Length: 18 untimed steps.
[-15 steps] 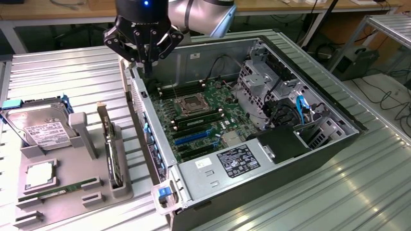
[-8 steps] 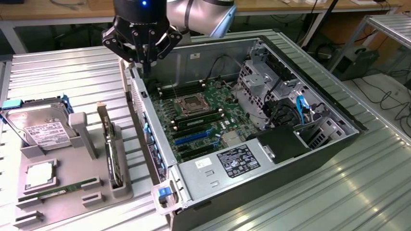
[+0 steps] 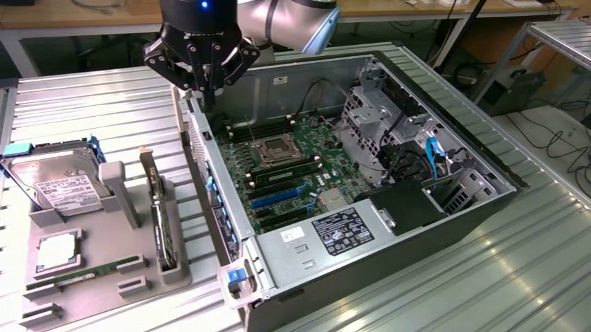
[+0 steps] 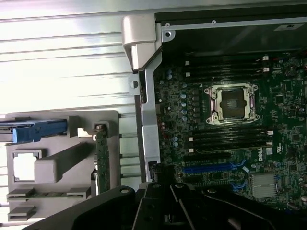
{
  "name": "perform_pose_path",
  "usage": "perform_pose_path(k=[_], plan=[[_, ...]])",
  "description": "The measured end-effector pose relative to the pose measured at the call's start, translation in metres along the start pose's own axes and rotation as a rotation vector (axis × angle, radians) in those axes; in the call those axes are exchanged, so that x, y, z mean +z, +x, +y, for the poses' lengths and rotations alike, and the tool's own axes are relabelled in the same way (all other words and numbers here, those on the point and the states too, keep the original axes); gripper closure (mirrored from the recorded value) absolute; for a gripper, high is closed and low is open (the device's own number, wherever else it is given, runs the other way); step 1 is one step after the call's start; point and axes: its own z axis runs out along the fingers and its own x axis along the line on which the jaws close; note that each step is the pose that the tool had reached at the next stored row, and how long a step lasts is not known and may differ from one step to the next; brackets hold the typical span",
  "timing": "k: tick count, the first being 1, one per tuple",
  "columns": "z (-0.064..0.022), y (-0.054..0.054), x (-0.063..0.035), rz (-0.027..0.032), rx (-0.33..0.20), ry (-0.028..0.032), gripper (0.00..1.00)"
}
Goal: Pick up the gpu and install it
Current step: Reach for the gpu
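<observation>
Ribbed table (image 3: 93, 104) — gpu (image 3: 162, 225) in holder (image 3: 93, 273), Dell motherboard (image 4: 283, 110)

Room above the gpu (image 3: 163, 225) is open; the case wall (image 3: 217, 207) stands just beside

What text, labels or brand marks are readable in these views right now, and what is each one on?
"DELL": small white print on the motherboard; likely, not certain.
White label on the hard drive: printed lines, too small to read.
Black label on the power supply: white print and marks, too small to read.
White sticker beside that label: unreadable.
</observation>
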Motion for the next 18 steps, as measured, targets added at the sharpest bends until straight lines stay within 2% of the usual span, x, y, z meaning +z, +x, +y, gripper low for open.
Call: perform_pose_path(k=[18], plan=[[-0.0007, 0.0087, -0.0002, 0.0, 0.0, 0.0, 0.89]])
